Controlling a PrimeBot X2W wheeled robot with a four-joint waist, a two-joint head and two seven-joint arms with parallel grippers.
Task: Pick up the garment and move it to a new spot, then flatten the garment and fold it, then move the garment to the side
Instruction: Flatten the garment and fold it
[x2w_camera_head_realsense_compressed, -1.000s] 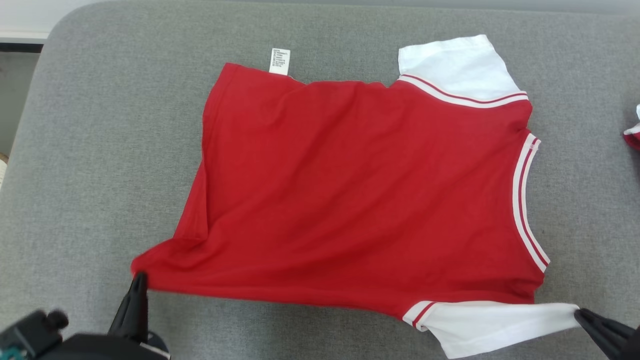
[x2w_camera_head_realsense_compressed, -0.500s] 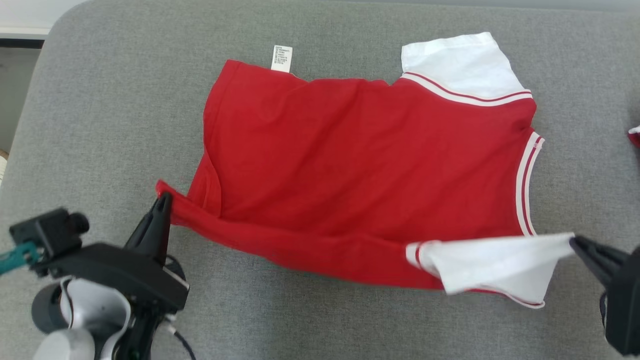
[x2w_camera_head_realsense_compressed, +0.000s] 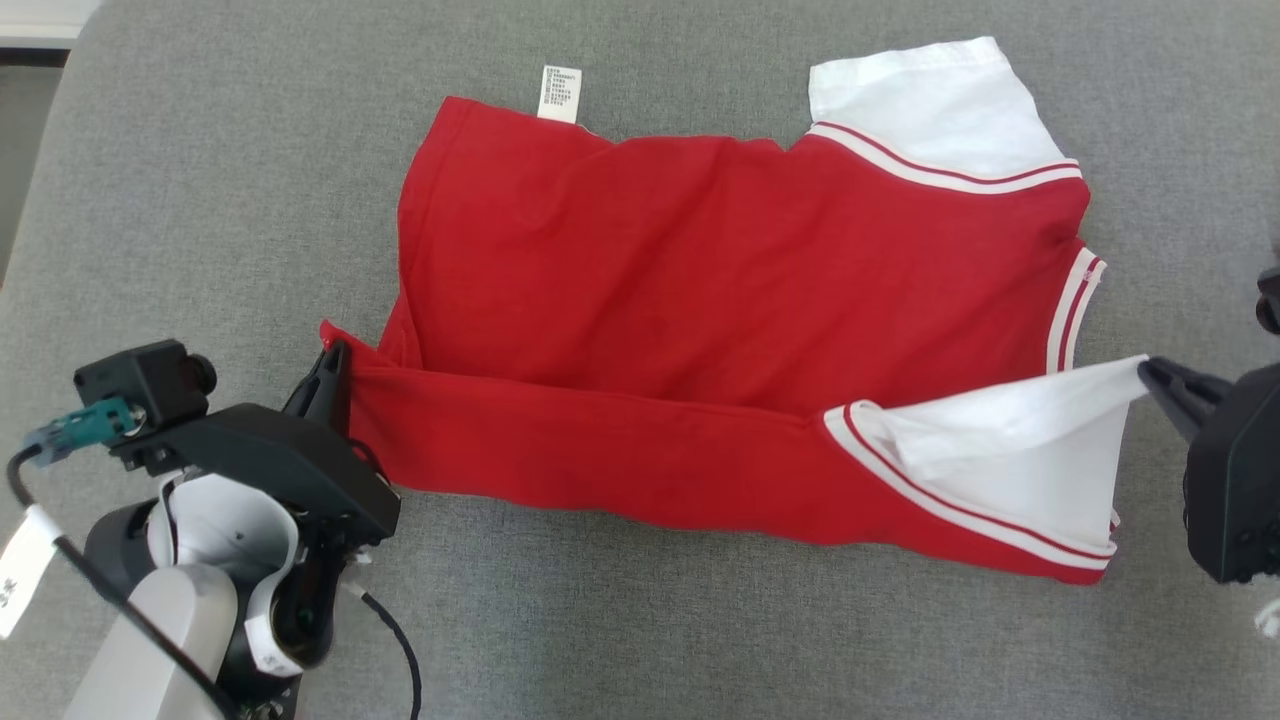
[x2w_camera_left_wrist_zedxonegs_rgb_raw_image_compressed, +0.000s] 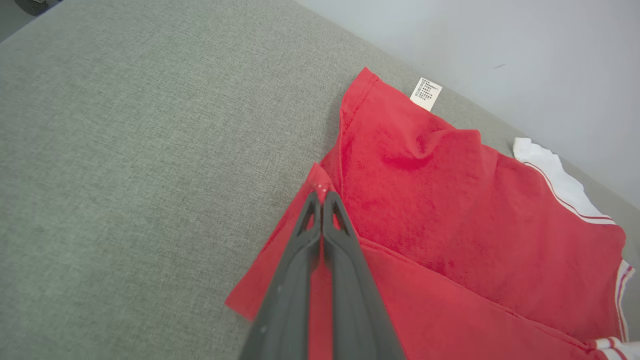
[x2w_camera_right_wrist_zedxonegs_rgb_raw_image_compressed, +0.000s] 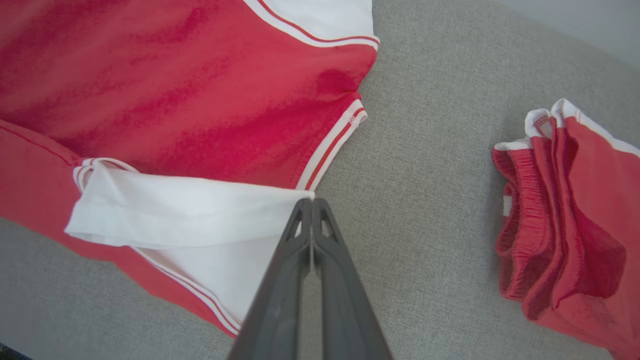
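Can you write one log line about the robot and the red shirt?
step: fold | shirt: near edge raised, partly over itself | left gripper: jaws shut on hem corner | right gripper: jaws shut on white sleeve

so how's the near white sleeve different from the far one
The near sleeve is pinched at its tip by the shut right gripper; the far sleeve is untouched. The near sleeve is raised and creased, partly over the red body; the far sleeve lies flat and smooth on the grey surface, pointing away from the body. Both are white and join the body at red-and-white striped trim.
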